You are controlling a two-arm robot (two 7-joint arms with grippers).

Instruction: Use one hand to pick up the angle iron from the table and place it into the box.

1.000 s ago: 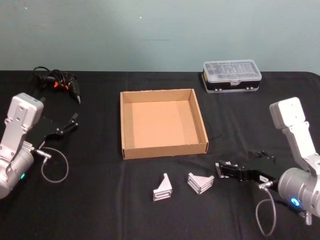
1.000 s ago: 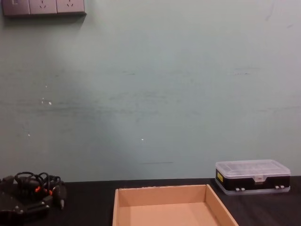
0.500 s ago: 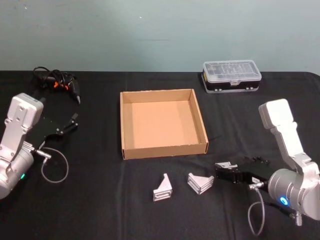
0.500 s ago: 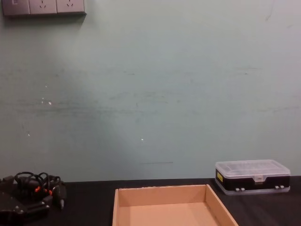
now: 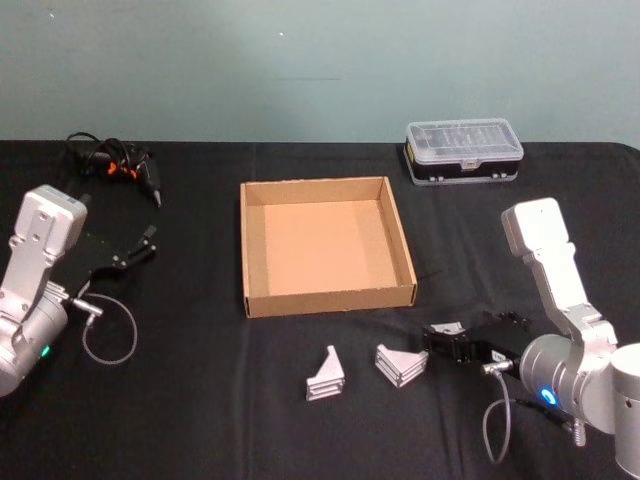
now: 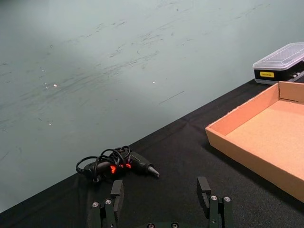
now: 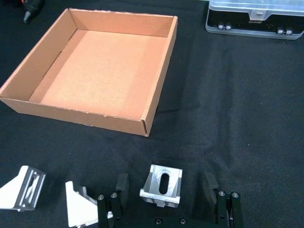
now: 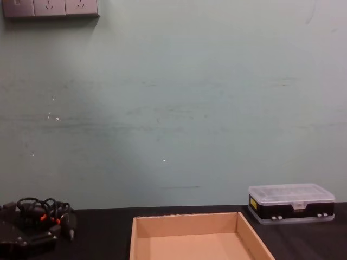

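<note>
I'm straddling the slotted angle iron on the table near the box, right gripper jaws spread. Stiff, slick, likely light: I'm targeting its flat sides. Left gripper is idling, jaws parted.

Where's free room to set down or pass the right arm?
Bare: the box floor, and the table between box and plastic case. Crowded before the box: three angle irons, one inside the open right gripper. Left gripper sits left, near the corded tool.

Right gripper low, fingers apart; left gripper idle, likewise.
</note>
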